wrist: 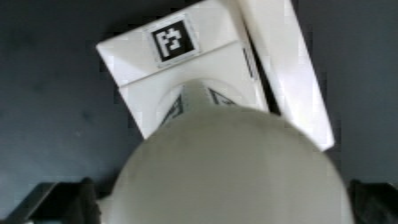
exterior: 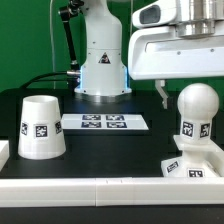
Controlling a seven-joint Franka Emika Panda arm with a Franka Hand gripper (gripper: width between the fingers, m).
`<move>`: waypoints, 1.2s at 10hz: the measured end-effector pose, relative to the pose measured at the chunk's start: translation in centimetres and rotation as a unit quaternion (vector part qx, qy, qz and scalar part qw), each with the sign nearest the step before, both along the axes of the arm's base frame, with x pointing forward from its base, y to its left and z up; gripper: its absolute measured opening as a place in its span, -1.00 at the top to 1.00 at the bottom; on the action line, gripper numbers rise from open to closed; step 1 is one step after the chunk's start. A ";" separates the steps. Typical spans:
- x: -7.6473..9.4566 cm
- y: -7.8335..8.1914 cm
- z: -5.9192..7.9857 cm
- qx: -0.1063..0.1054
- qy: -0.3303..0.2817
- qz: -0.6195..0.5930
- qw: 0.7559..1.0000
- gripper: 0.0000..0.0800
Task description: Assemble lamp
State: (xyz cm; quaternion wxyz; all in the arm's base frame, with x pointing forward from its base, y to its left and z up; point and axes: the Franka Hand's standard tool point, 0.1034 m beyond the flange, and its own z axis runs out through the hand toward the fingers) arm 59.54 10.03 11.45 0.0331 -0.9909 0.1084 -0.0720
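Nearest you, a low white rail (exterior: 100,192) runs along the front edge of the tabletop (exterior: 110,150). Just behind it sits the base (exterior: 188,166), flared and square. The bulb post (exterior: 195,108) stands upright on the base, its tagged neck going down into the base's middle. You can count that pairing as placed. Whether it is seated fully home I cannot tell, as the seam is too small to read.

The end effector (wrist: 214,200) hangs directly above the base, over the post's round top. Its fingers (exterior: 162,94) are spread. The one you see in the exterior view is clear of the dome, on the base's exterior-view-left side. In the wrist view, dark finger shapes lie to either side of the dome and grip nothing. Treat it as open-handed and empty.

The shade (exterior: 41,128) stands on its wide end, well apart from the base toward the exterior view's left, with nothing touching it. Farther back than the base, and between it and the shade, the marker board (exterior: 105,122) lies flat. Beyond that rises the robot pedestal (exterior: 102,62).

By my reading, two of the three parts are together. What remains for you is to grip and turn the bulb post in the base, then the shade: fetch it from across the tabletop and lower it over the post above the base.
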 end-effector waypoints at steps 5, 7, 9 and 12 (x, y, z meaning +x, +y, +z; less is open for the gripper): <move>0.3 -1.0 0.2 -0.044 0.003 0.246 0.968 -0.75; 0.3 -1.3 0.2 -0.062 0.002 0.328 0.943 -0.75; 0.1 -1.0 0.0 -0.074 0.002 0.391 0.917 -0.75; 0.1 -0.9 0.0 -0.091 0.000 0.505 0.858 -0.75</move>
